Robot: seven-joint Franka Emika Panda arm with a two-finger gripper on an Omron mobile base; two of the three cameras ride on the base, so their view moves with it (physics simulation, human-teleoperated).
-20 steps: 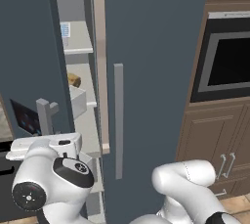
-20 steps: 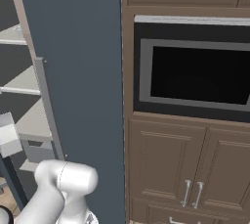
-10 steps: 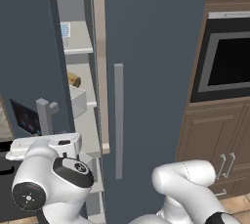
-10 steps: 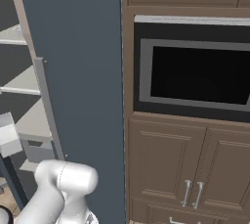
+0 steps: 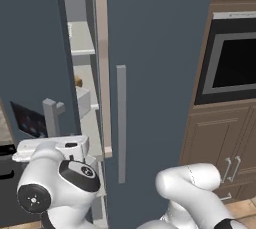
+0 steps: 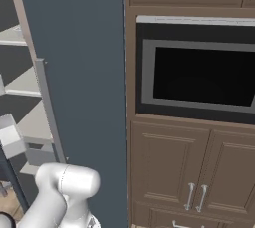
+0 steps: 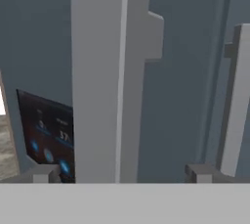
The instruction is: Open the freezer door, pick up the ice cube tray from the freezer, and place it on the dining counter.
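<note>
The slate-blue freezer door (image 5: 30, 48) stands partly open at the left, its dark display panel (image 5: 27, 120) lit with blue lights. Its grey bar handle (image 7: 107, 71) runs up between my fingertips (image 7: 44, 173) in the hand view. My gripper (image 7: 123, 173) is open, one jaw on each side of the handle and neither pressing on it. In the gap, the freezer (image 5: 82, 43) shows pale shelves, a white bin (image 5: 83, 100) and a brown food item (image 5: 78, 80). The ice cube tray is hidden, and the dining counter is out of view.
The matching plain door (image 5: 155, 63) with its own grey handle (image 5: 121, 123) is closed beside the gap. To the right are a built-in black oven (image 6: 199, 75) and brown cabinets (image 6: 194, 172). My white arm (image 5: 55, 183) sits low in front of the freezer door.
My jaws have spread wider around the handle. The door has swung slightly further closed, and the arm has shifted slightly with it.
</note>
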